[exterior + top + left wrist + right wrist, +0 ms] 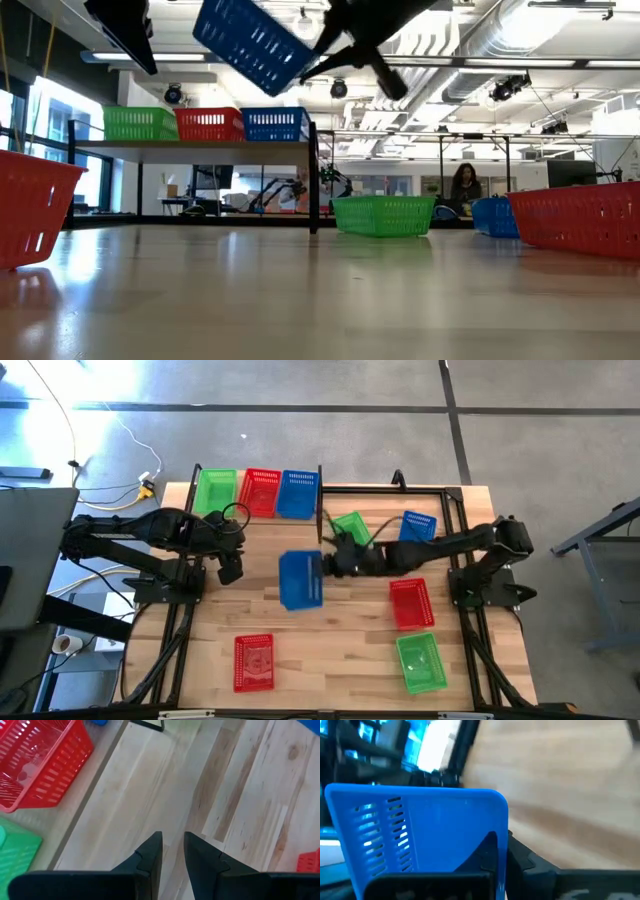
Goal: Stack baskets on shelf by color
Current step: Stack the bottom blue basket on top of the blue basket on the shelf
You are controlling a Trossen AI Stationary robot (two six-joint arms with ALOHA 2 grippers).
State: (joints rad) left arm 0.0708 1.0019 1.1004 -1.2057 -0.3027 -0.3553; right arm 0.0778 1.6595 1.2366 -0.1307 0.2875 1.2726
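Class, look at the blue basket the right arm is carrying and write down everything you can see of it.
The small blue rectangular plastic basket has lattice walls with slotted openings and a plain smooth rim. It hangs tilted in the air above the wooden plank tabletop, touching nothing else. The right gripper is shut on its wall, one finger inside and one outside. It sits in front of the raised shelf, near its blue end.
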